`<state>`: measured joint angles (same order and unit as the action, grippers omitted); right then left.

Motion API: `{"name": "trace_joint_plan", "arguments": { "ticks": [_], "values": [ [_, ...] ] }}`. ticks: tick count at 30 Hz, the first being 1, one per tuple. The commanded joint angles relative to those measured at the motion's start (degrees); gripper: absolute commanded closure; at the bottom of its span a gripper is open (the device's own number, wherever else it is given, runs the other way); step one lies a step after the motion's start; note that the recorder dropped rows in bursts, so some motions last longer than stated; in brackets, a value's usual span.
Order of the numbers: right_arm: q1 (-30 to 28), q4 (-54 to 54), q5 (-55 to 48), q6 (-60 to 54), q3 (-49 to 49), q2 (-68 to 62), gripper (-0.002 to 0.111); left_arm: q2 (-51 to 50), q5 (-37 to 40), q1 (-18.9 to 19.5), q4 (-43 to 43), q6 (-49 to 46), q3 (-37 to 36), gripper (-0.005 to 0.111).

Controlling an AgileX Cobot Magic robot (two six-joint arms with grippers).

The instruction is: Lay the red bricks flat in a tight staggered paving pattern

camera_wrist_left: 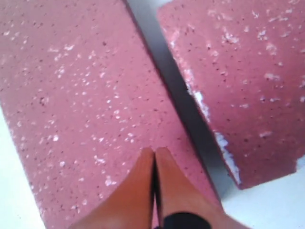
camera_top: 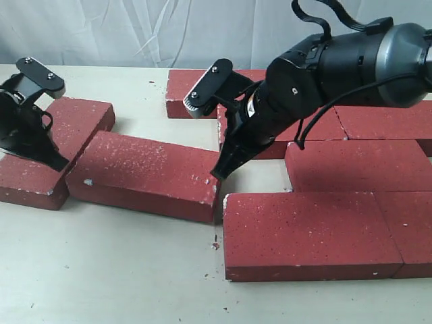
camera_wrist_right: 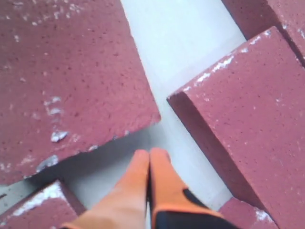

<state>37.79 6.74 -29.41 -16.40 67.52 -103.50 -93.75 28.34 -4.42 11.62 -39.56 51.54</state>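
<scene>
Both hands are empty. The right gripper [camera_top: 218, 174] has its tips pressed together with nothing between them. It hovers above the gap between the skewed brick [camera_top: 145, 174] and the laid group [camera_top: 358, 165], just beside the skewed brick's right end. The left gripper [camera_top: 58, 162] is also pinched closed and bare, over the far-left brick [camera_top: 37, 162] near the edge facing the skewed one. I can't tell whether it touches.

Red bricks: most lie flat in staggered rows on the right. 2 loose ones lie flat but angled on the left of the table [camera_top: 135, 277].

Risks from here:
1. The right tip is near a corner, not mid-face. An off-centre push would likely pivot the skewed brick rather than slide it, adding skew.
2. The skewed brick's lower right corner is tight against the front brick [camera_top: 310, 233]. Any rotation could jam there or shove the front brick and open the laid joints.
3. Closed tips give a narrow contact on a rough, chipped edge, so the tip may ride up over the top face and lose the push.
4. A push leftward drives the skewed brick into the far-left brick and toward the left gripper.
5. Rough brick on the table suggests stick-slip, so it may jerk and overshoot.
6. The right forearm hangs over the back rows, so going lower risks clipping them.
</scene>
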Motion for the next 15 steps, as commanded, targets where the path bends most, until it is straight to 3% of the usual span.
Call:
{"name": "trace_joint_plan", "arguments": {
  "ticks": [1, 7, 12, 15],
  "values": [
    [-2.3, 2.2, -0.5, 1.9, -0.1, 0.1, 0.109, 0.4, -0.4, 1.6, -1.0, 2.1, 0.4, 0.107],
    [-0.4, -8.0, -1.4, -3.0, 0.2, 0.8, 0.109, 0.4, 0.2, 1.5, 6.1, 1.4, 0.4, 0.107],
    [5.5, -24.5, -10.3, -32.9, 0.2, 1.2, 0.109, 0.3, 5.0, 1.5, 13.7, -7.6, 0.4, 0.107],
    [7.3, -31.3, -14.2, -43.6, 0.2, 0.7, 0.109, -0.3, 3.5, 1.5, 19.3, -12.4, 0.4, 0.107]
  ]
}}
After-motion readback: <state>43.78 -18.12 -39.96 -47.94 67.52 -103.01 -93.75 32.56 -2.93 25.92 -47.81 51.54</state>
